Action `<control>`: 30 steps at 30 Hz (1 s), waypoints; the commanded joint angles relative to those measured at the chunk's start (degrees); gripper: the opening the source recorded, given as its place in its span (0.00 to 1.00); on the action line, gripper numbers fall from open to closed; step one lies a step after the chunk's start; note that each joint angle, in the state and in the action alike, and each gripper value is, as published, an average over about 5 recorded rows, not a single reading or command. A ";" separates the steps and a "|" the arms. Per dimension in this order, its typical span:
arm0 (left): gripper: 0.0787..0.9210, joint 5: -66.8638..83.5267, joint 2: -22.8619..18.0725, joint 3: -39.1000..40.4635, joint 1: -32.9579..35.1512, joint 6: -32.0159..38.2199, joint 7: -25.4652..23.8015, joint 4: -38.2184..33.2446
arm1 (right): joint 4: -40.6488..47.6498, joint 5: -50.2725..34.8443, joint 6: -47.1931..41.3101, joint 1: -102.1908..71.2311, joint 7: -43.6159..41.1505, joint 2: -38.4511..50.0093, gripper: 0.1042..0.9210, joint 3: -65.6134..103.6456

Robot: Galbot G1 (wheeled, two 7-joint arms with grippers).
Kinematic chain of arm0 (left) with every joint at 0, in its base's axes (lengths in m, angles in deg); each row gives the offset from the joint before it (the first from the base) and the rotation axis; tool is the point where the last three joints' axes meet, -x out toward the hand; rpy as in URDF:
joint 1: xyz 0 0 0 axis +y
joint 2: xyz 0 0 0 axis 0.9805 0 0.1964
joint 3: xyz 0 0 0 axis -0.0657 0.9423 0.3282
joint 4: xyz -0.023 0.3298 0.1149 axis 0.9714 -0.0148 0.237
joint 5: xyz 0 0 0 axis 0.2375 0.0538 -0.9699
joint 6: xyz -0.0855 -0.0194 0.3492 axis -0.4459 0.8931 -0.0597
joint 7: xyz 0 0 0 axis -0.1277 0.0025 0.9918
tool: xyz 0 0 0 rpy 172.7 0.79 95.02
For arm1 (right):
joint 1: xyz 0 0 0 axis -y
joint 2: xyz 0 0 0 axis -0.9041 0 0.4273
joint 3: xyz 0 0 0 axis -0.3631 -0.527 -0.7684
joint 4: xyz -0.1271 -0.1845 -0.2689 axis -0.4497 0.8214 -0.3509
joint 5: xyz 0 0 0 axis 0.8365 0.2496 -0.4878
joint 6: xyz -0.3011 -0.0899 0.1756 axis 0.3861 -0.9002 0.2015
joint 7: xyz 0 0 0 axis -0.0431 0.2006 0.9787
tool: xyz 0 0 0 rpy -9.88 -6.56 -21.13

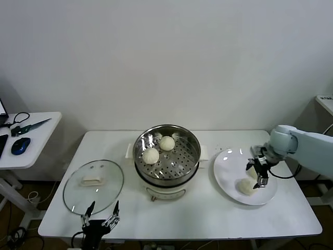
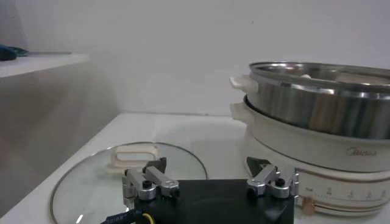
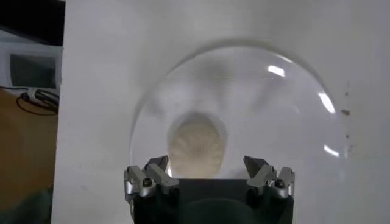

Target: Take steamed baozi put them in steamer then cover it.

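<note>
Right gripper over plate, jaws wide, empty, straddling a baozi. Two buns already in steamer. Dough looks soft, light, dentable: pinch the sides gently. Left gripper parked open near cover.

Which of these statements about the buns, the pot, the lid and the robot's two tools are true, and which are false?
1. Two buns lie in the steamer. True.
2. The lid covers the steamer. False: it lies flat on the table, to the steamer's left.
3. The right tool is over the plate. True.
4. The plate is empty. False: buns remain on it, one beside the right tool.
5. The left tool holds a bun. False: it is open and empty, near the lid.
</note>
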 commanded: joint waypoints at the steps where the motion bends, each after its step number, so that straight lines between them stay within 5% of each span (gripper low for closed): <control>1: 0.88 -0.04 0.17 -0.04 0.12 -0.06 0.04 0.09 | 3.83 3.43 -0.41 -9.73 0.81 -0.93 0.88 6.84; 8: 0.88 -0.06 0.13 0.07 0.06 -0.25 0.08 0.05 | 4.94 3.49 -0.27 -10.05 1.68 -2.03 0.87 8.30; 18: 0.88 -0.18 0.01 0.00 0.21 -0.22 0.22 -0.42 | 1.16 2.10 2.85 0.59 -0.73 -1.97 0.68 2.47; 30: 0.88 -1.16 -0.07 0.78 0.24 -0.11 0.13 -0.68 | 0.71 -6.07 32.64 42.52 -10.54 -18.10 0.68 -13.32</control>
